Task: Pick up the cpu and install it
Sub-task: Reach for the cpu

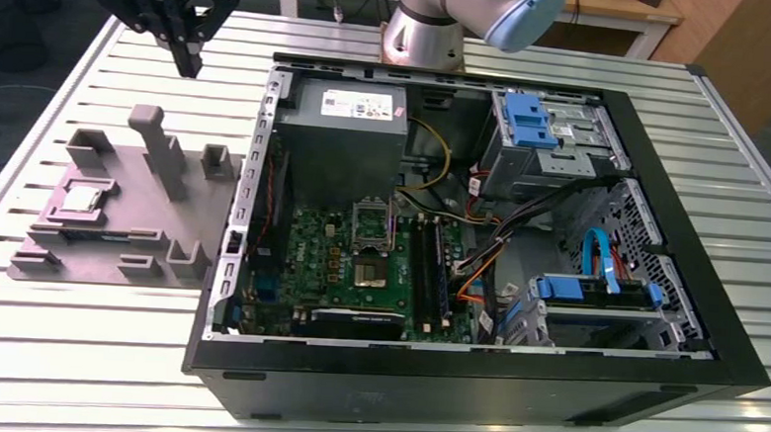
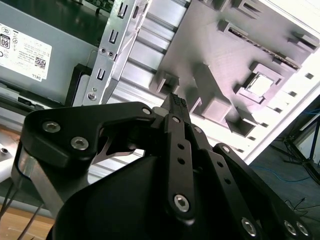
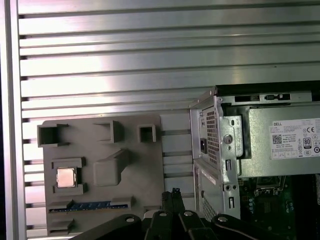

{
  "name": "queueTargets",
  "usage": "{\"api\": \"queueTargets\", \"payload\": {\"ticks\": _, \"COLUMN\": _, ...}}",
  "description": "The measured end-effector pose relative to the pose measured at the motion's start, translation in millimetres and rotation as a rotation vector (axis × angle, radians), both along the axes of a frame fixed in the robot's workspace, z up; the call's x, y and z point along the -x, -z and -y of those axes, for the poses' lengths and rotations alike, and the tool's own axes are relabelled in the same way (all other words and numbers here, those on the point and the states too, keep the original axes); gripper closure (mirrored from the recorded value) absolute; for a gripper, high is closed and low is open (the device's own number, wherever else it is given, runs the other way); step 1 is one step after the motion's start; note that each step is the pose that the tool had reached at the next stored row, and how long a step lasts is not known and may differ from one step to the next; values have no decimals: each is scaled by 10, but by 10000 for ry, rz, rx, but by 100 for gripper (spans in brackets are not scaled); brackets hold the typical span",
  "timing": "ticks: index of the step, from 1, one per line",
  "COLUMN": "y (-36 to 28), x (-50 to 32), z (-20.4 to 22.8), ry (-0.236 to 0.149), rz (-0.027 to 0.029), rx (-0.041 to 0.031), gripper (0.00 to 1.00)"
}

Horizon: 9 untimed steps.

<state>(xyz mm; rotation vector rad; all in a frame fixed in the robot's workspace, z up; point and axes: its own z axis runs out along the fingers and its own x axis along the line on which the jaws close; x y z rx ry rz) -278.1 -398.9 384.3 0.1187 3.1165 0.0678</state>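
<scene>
The cpu (image 1: pixel 83 197) is a small silver square lying flat in a recess of the grey holder plate (image 1: pixel 120 237), towards the exterior view's left. It also shows in both wrist views as the cpu (image 2: pixel 260 85) (image 3: pixel 66 177). My gripper (image 1: pixel 187 64) hangs high above the table beyond the plate's far edge, between the plate and the computer case. Its black fingers (image 2: pixel 175 102) meet at the tips with nothing between them, so it is shut. The gripper (image 3: pixel 172 194) is well clear of the cpu. On the green motherboard (image 1: pixel 317 252) the socket (image 1: pixel 371 271) sits mid-board.
The open black computer case (image 1: pixel 483 380) lies on the slatted metal table (image 1: pixel 101 350), with a grey power supply (image 1: pixel 344 125), blue drive bays (image 1: pixel 536 120) and loose cables inside. Upright grey blocks (image 1: pixel 164 155) rise from the holder plate. The arm's base (image 1: pixel 421 40) stands behind the case.
</scene>
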Motion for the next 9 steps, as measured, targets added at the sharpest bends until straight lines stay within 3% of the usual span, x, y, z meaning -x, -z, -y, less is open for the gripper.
{"api": "queueTargets", "payload": {"ticks": 9, "y": 3, "x": 48, "z": 0, "ry": 0, "rz": -2, "rx": 0, "gripper": 89}}
